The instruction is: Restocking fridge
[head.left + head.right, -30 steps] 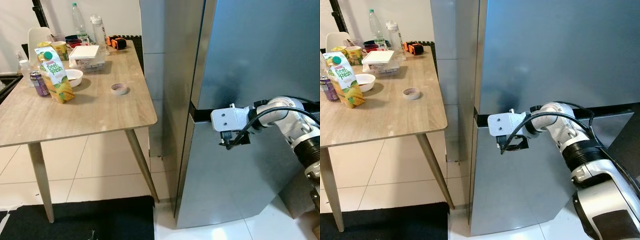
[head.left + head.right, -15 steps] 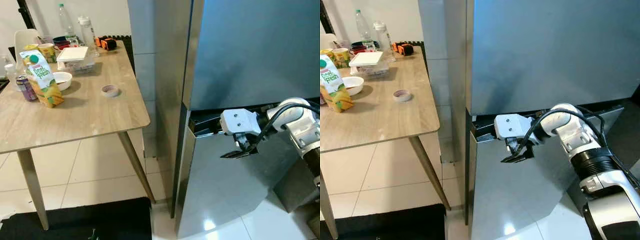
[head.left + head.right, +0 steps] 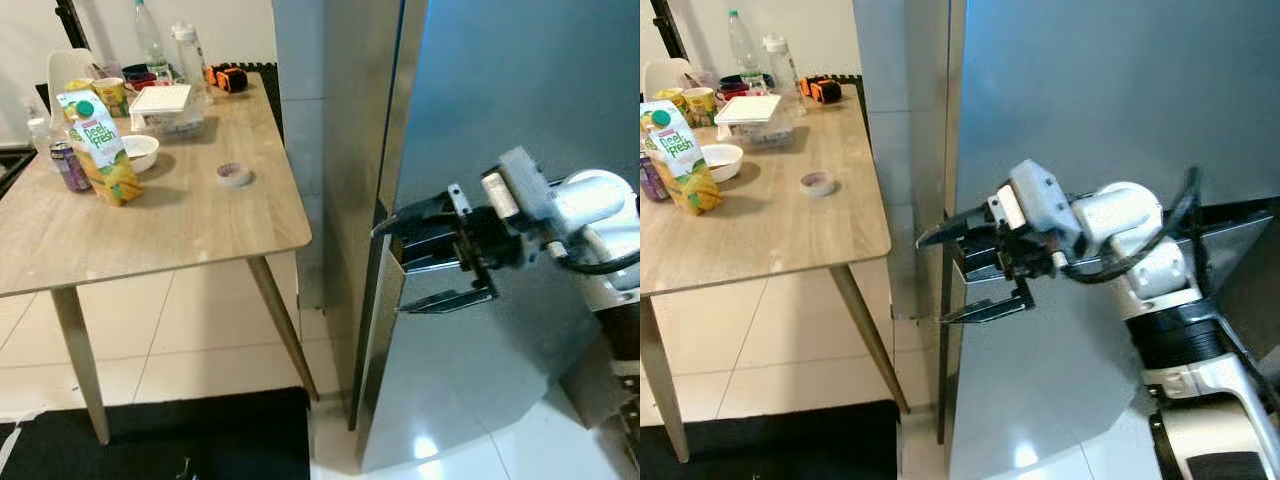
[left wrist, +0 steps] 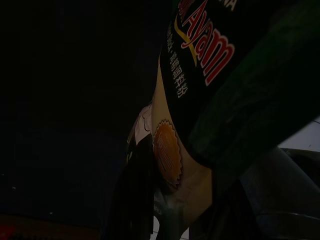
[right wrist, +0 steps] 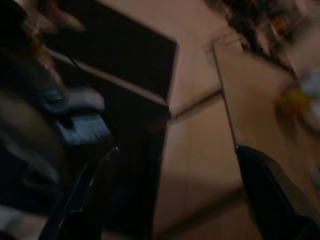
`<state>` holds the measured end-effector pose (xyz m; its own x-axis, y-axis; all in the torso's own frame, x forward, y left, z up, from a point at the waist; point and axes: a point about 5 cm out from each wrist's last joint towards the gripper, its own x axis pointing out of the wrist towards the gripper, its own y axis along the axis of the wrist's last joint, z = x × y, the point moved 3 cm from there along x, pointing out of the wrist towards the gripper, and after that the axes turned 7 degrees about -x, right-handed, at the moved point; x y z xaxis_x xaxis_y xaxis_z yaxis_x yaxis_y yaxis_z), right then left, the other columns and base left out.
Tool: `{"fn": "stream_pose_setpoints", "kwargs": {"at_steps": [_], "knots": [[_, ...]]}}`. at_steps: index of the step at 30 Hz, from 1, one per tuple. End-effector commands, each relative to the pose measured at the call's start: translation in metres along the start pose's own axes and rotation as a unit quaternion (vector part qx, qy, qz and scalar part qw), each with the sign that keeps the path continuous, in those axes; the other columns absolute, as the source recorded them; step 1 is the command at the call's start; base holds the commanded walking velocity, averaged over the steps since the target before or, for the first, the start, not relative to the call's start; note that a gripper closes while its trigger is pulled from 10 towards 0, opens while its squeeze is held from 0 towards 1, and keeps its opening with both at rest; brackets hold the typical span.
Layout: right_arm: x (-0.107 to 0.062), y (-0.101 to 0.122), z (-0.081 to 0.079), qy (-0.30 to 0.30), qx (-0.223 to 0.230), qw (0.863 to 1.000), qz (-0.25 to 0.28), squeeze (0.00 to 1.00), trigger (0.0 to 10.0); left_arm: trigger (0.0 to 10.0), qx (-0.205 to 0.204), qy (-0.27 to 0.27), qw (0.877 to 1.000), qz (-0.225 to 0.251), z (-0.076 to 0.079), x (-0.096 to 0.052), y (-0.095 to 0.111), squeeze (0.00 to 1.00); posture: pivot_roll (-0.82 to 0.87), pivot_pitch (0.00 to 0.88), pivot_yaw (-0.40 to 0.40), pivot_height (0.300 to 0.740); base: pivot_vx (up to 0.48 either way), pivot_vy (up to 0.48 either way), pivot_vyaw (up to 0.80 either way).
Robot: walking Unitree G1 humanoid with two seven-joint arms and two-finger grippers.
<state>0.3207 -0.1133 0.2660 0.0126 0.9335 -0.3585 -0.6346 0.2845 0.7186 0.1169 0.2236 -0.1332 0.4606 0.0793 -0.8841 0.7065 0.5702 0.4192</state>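
Observation:
The silver fridge [image 3: 520,90] fills the right of the head views. Its lower door [image 3: 470,390] stands slightly ajar, with a dark gap under the upper door. My right gripper [image 3: 390,271] is open at the door's left edge at gap height, pointing left, one finger above the other. In the right wrist view the two black fingers [image 5: 85,200] are spread wide over blurred floor tiles. In the dark left wrist view a container with a dark label reading "Ayam" [image 4: 200,65] sits close between the left gripper's fingers [image 4: 131,200].
A wooden table [image 3: 200,230] stands left of the fridge, carrying a juice carton [image 3: 100,148], a purple can [image 3: 70,167], a white bowl [image 3: 140,152], a tape roll [image 3: 234,174], a white box [image 3: 165,103] and bottles [image 3: 152,40]. A black mat [image 3: 150,440] lies on the tiled floor.
The lower fridge door has come ajar from shut. My right gripper turned from pointing down at the gap to pointing left at the door's edge, fingers spread. The head camera shifted.

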Motion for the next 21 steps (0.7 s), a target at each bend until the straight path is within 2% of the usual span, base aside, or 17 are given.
{"fn": "stream_pose_setpoints", "kwargs": {"at_steps": [1, 2, 4, 6, 11, 21], "knots": [[0.001, -0.013, 0.0, -0.001, 0.0, 0.999, -0.052, 0.0, 10.0, 10.0, -0.001, 0.003, 1.0, -0.002, -0.002, -0.001, -0.002, 0.0, -0.09, 0.0, -0.008, 0.74, 0.0, 0.0, 0.0], [-0.001, -0.024, -0.003, 0.0, 0.006, 0.996, -0.091, 0.0, 10.0, 10.0, -0.002, 0.003, 1.0, -0.002, -0.002, -0.001, -0.002, 0.0, -0.09, 0.0, -0.008, 0.74, 0.0, 0.0, 0.0], [-0.001, -0.024, -0.003, 0.0, 0.006, 0.996, -0.091, 0.0, 10.0, 10.0, -0.002, 0.003, 1.0, -0.002, -0.002, -0.001, -0.002, 0.0, -0.09, 0.0, -0.008, 0.74, 0.0, 0.0, 0.0], [-0.007, -0.029, -0.008, 0.004, 0.027, 0.993, -0.115, 0.0, 10.0, 10.0, -0.002, 0.002, 1.0, -0.002, -0.002, -0.001, -0.002, 0.0, -0.09, 0.0, -0.01, 0.74, 0.0, 0.0, 0.0], [-0.016, -0.039, -0.005, -0.01, 0.03, 0.987, -0.154, 0.0, 10.0, 10.0, -0.003, 0.002, 1.0, -0.003, -0.002, -0.001, -0.003, 0.0, -0.09, 0.0, -0.01, 0.74, 0.0, 0.0, 0.0], [-0.017, -0.035, 0.006, -0.025, 0.026, 0.989, -0.142, 0.0, 10.0, 10.0, -0.002, 0.001, 1.0, -0.004, 0.0, -0.001, -0.004, 0.0, -0.09, 0.0, -0.009, 0.74, 0.0, 0.0, 0.0]]}}
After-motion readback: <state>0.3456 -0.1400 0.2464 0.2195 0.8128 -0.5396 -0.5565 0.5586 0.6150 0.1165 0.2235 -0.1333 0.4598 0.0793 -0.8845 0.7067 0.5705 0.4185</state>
